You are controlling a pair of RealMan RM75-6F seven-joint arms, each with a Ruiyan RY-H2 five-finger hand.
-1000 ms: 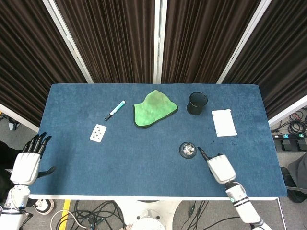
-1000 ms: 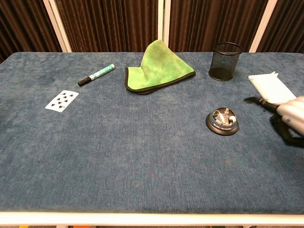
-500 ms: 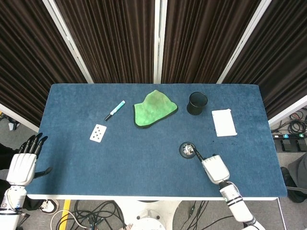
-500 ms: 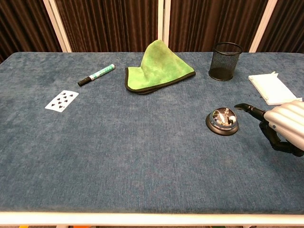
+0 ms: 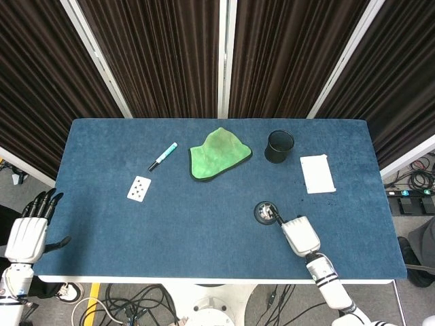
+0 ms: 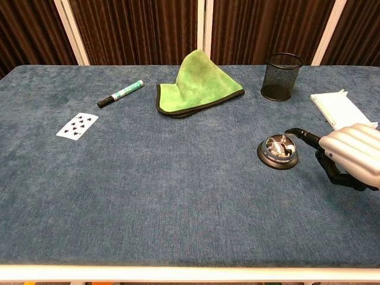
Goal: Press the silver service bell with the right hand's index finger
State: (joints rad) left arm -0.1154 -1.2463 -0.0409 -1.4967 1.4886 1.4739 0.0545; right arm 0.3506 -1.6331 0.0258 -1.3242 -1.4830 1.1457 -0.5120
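Just left of right hand (image 6: 351, 155): bell (image 6: 278, 151).

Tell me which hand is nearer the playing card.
Left. The left hand hangs off the table's near-left edge, below and left of the playing card. The right hand is far across the table, pointing a finger at the bell.

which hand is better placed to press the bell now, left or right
Right. The right hand sits just beside the silver service bell, its extended finger reaching over the dome. The left hand hangs off the table's near-left edge.
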